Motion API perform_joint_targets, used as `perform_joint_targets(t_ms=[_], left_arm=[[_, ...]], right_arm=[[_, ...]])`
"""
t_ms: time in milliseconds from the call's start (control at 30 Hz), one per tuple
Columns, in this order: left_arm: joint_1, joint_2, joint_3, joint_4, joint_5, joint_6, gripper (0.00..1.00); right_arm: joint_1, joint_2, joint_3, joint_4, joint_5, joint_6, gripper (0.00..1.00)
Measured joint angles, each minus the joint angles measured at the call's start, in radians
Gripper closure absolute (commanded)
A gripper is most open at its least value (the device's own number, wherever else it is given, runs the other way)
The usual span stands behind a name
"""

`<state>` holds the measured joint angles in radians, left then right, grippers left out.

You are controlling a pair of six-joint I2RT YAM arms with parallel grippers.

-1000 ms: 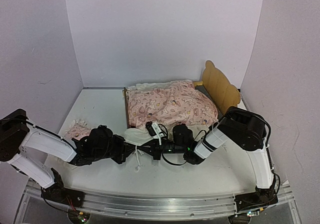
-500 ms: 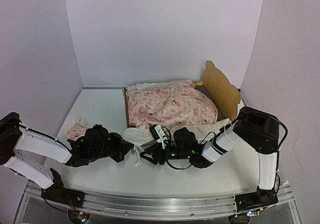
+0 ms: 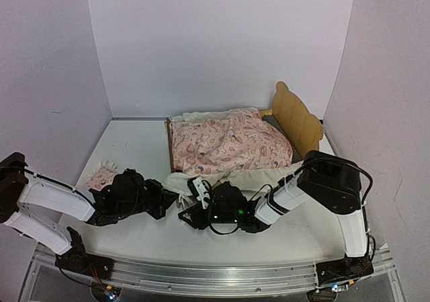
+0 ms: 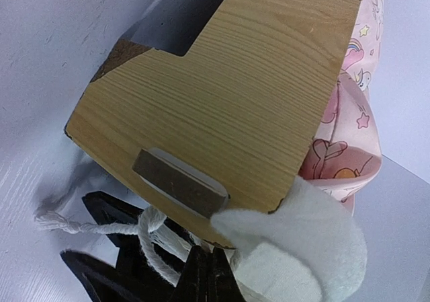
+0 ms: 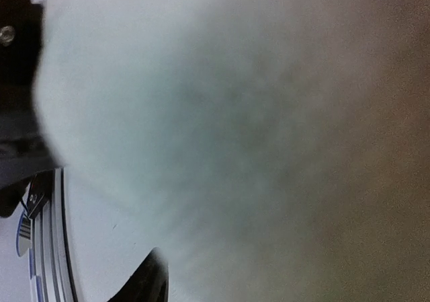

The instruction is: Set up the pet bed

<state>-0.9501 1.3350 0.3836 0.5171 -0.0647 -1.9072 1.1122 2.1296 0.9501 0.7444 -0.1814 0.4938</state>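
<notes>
Looking down from above, we find the pet bed (image 3: 297, 122) toward the back of the table (image 3: 134, 147), a little right of centre, with its wavy headboard (image 3: 290, 99) at the right end. A pink patterned blanket (image 3: 228, 144) lies heaped over it and hides most of the frame. The blanket's white ruffle (image 3: 180, 181) spills over the near side onto the tabletop. A small pink pillow (image 3: 102, 176) lies on the table to the left, well apart from the bed and just behind the left arm.

Both arms stretch low toward the bed's near left corner. The left gripper (image 3: 173, 196) touches the edge of the ruffle. In its wrist view the fingers (image 4: 201, 278) are pressed together below a corner of the bed's plywood panel (image 4: 222, 93). The ruffle is bunched right beside them and a white cord (image 4: 101, 227) loops past — we cannot tell whether any cloth is caught between them.

The right gripper (image 3: 187, 216) sits just to the right of the left one and points left. Its jaws are spread, and the overhead view shows nothing between them. Its own camera gives only a pale blur, with one dark fingertip (image 5: 148, 282) at the lower edge.
</notes>
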Motion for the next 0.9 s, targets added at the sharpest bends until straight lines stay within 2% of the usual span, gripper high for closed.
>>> perform_joint_targets(t_ms=[133, 400, 633, 733, 833, 900], left_arm=[[0.000, -0.016, -0.004, 0.000, -0.001, 0.003, 1.00], [0.000, -0.105, -0.022, -0.012, -0.021, 0.142, 1.00], [-0.005, -0.180, -0.037, -0.088, -0.045, 0.286, 1.00], [-0.005, -0.198, 0.020, -0.222, -0.071, 0.361, 1.00], [-0.006, -0.179, 0.176, -0.433, -0.125, 0.476, 1.00], [-0.011, -0.167, 0.261, -0.505, -0.158, 0.546, 1.00]], right_arm=[[0.005, 0.045, 0.019, 0.006, 0.048, 0.023, 1.00], [0.010, 0.030, -0.040, 0.040, 0.174, 0.023, 1.00], [-0.008, -0.003, -0.056, 0.040, 0.212, 0.027, 1.00], [-0.017, -0.016, -0.066, 0.016, 0.226, 0.022, 1.00], [-0.025, -0.032, -0.074, -0.013, 0.232, 0.005, 1.00], [-0.026, -0.043, -0.074, -0.028, 0.234, -0.004, 1.00]])
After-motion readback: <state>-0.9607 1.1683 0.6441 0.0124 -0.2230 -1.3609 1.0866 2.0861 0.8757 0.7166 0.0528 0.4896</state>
